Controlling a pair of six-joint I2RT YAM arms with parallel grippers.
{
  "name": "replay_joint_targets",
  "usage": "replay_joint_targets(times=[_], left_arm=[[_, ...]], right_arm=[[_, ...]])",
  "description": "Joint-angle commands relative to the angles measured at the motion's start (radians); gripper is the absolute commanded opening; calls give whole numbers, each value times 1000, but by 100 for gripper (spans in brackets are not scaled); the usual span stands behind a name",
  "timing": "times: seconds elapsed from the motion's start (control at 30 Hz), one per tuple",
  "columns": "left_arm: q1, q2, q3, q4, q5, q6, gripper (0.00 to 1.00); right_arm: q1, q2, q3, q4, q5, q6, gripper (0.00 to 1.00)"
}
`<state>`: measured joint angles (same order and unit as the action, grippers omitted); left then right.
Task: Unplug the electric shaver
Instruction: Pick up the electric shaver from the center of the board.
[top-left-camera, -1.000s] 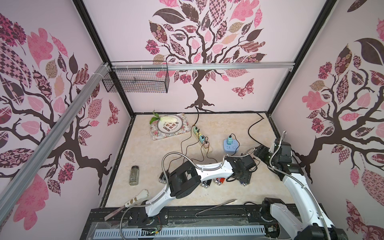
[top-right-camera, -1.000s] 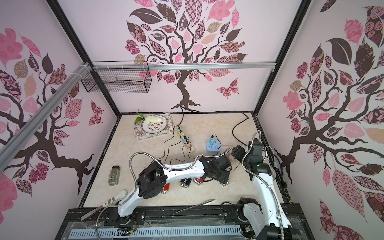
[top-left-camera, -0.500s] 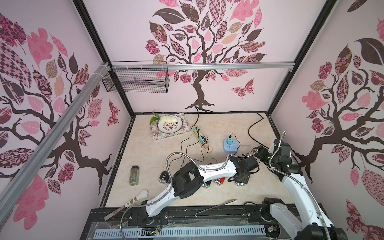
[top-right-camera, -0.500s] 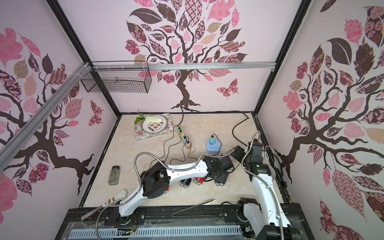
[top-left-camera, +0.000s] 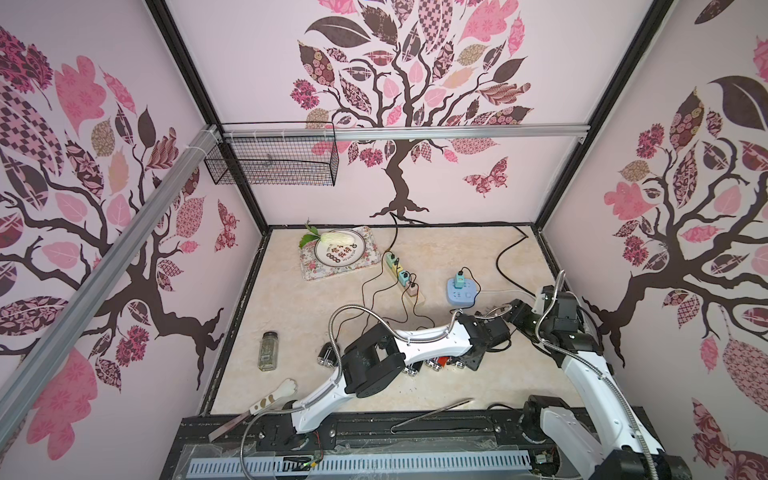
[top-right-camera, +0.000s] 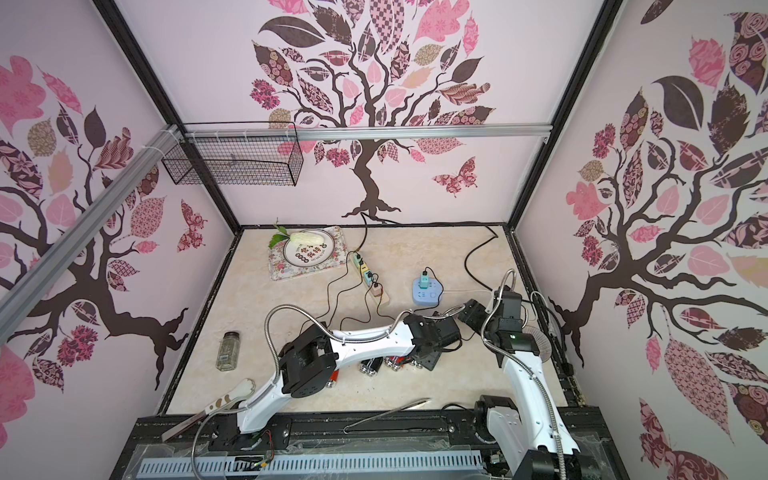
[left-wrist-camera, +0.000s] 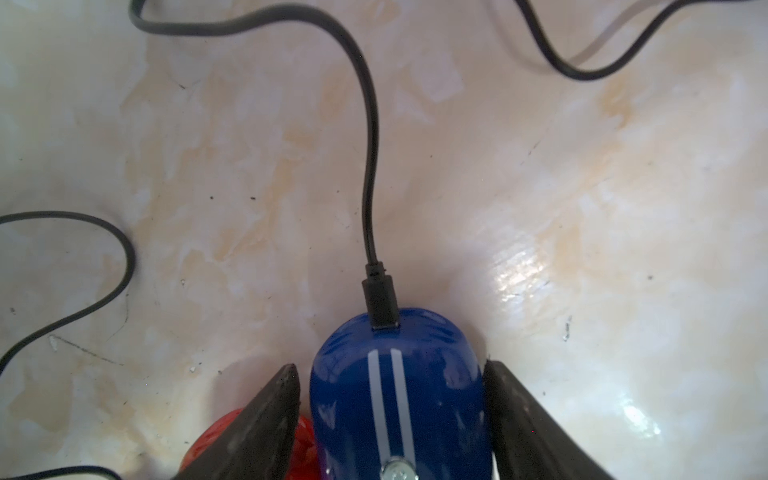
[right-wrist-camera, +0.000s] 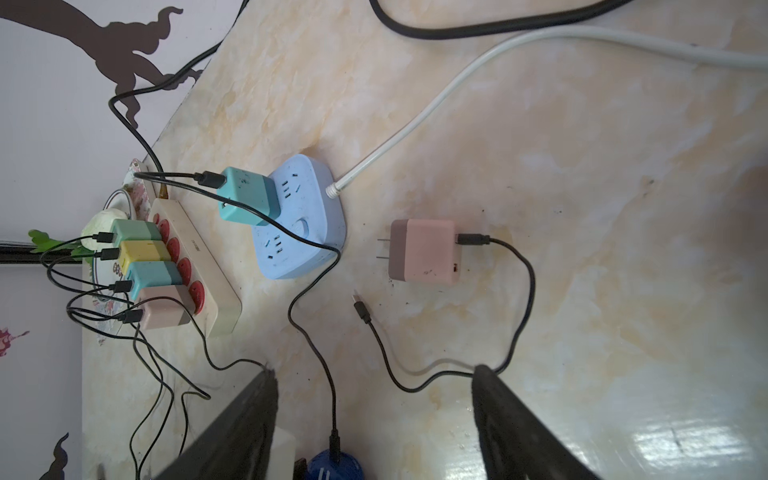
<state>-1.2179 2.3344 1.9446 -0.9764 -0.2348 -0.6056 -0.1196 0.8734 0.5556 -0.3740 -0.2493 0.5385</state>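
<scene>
Left gripper (left-wrist-camera: 390, 365) jaws are set apart, closely flanking the blue shaver (left-wrist-camera: 432, 399), which lies toward 4 o'clock of the tabletop (top-left-camera: 299, 324). Its glossy shell is judged slippery and light; the stiff plug (left-wrist-camera: 380, 299) should be pinched. The space is crowded by loose cables (left-wrist-camera: 370, 124) on glossy marble.
</scene>
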Motion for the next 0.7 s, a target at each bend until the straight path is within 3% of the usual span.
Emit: replay_joint_targets(times=[0.0,0.27,0.53,0.67], left_arm=[[-4,-18,4,-22,-6,-31,72],[-5,-6,-30,36,41,-48,65],[-1,-91,-122,186,57,-29,29],[20,-180,-221,304,82,-3,22]], right_arm=[[-2,-12,9,4,-10,-11,76],[-1,9,-7,30,-38,-8,76],[0,4,-22,36,-92,-4,72],[0,7,-42,56,-173,7,71]])
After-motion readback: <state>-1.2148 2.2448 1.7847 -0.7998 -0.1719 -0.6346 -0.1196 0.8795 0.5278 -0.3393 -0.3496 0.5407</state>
